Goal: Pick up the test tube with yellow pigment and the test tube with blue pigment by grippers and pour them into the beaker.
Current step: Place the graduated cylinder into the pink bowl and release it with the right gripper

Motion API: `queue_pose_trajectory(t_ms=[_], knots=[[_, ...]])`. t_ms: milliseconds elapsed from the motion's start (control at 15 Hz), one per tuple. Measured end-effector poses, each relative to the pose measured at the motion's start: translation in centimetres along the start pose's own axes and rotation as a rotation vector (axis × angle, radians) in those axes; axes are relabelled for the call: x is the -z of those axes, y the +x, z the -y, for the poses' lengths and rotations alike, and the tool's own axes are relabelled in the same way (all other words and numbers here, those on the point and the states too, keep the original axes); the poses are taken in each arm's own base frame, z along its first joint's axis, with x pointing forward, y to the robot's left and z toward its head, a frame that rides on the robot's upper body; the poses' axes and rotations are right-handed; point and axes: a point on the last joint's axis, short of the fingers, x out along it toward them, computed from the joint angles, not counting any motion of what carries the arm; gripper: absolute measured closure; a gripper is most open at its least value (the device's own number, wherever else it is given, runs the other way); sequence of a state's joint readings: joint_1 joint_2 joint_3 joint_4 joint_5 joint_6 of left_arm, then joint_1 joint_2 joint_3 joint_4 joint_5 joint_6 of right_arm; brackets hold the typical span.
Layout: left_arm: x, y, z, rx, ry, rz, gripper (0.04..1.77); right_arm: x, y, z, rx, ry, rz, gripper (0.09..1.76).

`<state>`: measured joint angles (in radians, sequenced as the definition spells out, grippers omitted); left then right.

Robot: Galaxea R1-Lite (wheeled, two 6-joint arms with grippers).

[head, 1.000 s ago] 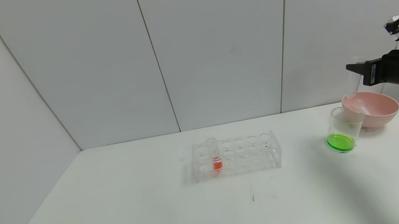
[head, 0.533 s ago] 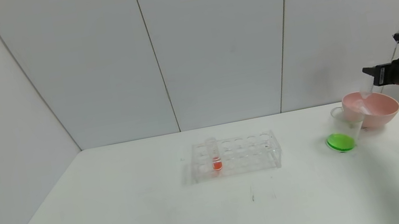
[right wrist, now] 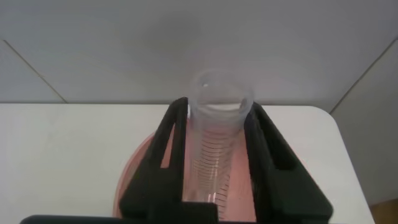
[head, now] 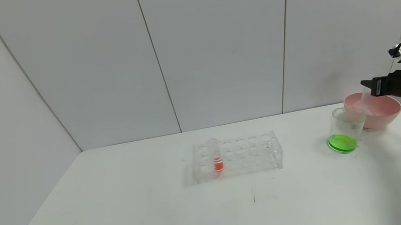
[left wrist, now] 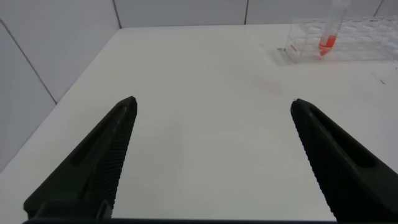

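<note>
My right gripper (head: 368,85) is opening around a clear, ridged test tube (head: 366,100) that looks empty. The tube leans at a slant, low over the pink bowl (head: 388,113). In the right wrist view the tube (right wrist: 216,146) sits between the two black fingers (right wrist: 171,134) with the bowl (right wrist: 140,183) beneath. No yellow or blue liquid shows anywhere. The beaker (head: 344,122) stands in front of the bowl with green liquid (head: 341,143) at its bottom. My left gripper (left wrist: 212,107) is open and empty over the bare table near its left side, out of the head view.
A clear tube rack (head: 237,156) stands mid-table with one orange-red tube (head: 216,158) in it; both also show in the left wrist view, rack (left wrist: 360,38) and tube (left wrist: 328,38). The table's right edge is just to the right of the bowl.
My right gripper has come down and drawn back to the right with the tube, from above the beaker to low over the pink bowl.
</note>
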<state>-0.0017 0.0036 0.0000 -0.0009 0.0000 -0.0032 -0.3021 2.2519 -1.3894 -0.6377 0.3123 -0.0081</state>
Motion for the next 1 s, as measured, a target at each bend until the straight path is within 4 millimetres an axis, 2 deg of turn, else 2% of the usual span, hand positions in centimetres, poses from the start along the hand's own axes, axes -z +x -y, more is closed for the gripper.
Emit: queue_pose_trajectory(t_ms=[267,467,667,1000], knots=[[0.0,0.0,0.0,0.000,0.000,0.000,0.05,0.3,0.3,-0.4,-0.010,0.000,-0.006,0.75],[0.0,0.0,0.0,0.000,0.000,0.000,0.05,-0.3,0.6,-1.7,-0.035,-0.010,0.006,0.55],[0.0,0.0,0.0,0.000,0.000,0.000,0.05,-1.3,0.6,-4.5,-0.092,-0.025,0.024,0.42],[0.0,0.0,0.0,0.000,0.000,0.000,0.05,-3.7,-0.9,-11.2,-0.174,-0.059,0.067,0.29]])
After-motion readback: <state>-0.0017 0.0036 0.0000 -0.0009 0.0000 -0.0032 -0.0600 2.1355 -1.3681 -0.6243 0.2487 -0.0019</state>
